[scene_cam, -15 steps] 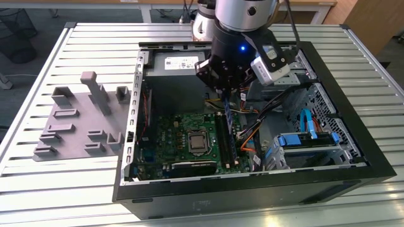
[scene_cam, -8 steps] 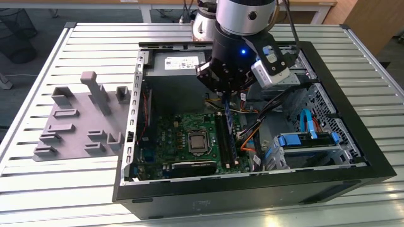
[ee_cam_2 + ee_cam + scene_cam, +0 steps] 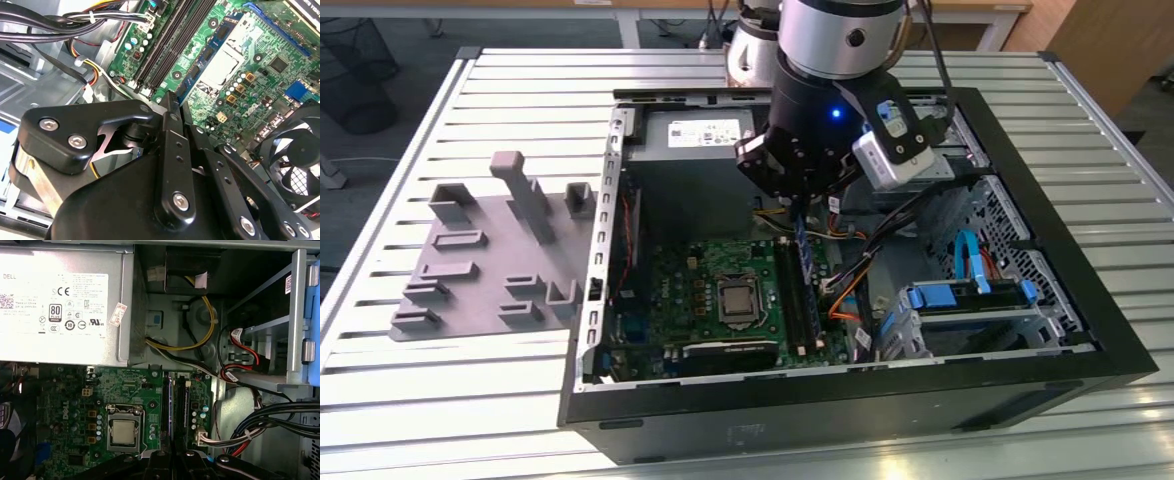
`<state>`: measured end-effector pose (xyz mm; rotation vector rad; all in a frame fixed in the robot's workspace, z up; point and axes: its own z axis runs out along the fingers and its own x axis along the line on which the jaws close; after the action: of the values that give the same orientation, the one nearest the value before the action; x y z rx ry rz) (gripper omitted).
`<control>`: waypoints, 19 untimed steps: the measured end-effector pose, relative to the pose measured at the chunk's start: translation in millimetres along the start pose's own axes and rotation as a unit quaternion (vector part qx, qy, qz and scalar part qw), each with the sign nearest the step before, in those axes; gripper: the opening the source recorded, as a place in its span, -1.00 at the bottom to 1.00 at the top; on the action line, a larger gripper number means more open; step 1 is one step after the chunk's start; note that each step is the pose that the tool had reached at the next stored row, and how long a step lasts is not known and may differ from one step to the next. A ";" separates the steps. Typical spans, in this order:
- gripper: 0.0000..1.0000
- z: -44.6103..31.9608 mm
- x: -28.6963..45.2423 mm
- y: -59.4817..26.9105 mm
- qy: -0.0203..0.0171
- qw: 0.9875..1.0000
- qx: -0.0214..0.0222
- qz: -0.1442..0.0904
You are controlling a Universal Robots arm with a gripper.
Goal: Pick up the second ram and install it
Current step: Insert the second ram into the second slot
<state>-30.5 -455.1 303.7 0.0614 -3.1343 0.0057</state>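
Observation:
In the exterior view my gripper hangs inside the open computer case, just above the memory slot rails on the green motherboard. The second ram, a thin blue-green strip, is held on edge by the fingertips above those rails. In the first wrist view it shows as a narrow blue line between the rails. In the second wrist view my gripper has its black fingers closed on the end of the ram, above the slot rails.
A grey holder tray with upright blocks lies on the slatted table at the exterior view's left. Inside the case are the power supply, cable bundles, a fan, the processor socket and a blue drive cage.

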 end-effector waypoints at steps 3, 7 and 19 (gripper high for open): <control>-0.73 0.1 0.0 -0.1 0.000 1.000 0.000 0.000; -0.73 1.7 -0.2 -1.1 0.000 1.000 0.000 0.005; -0.73 11.3 -1.2 -3.0 0.002 1.000 0.000 0.014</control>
<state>-29.3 -458.2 292.4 0.0168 -3.1319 0.0054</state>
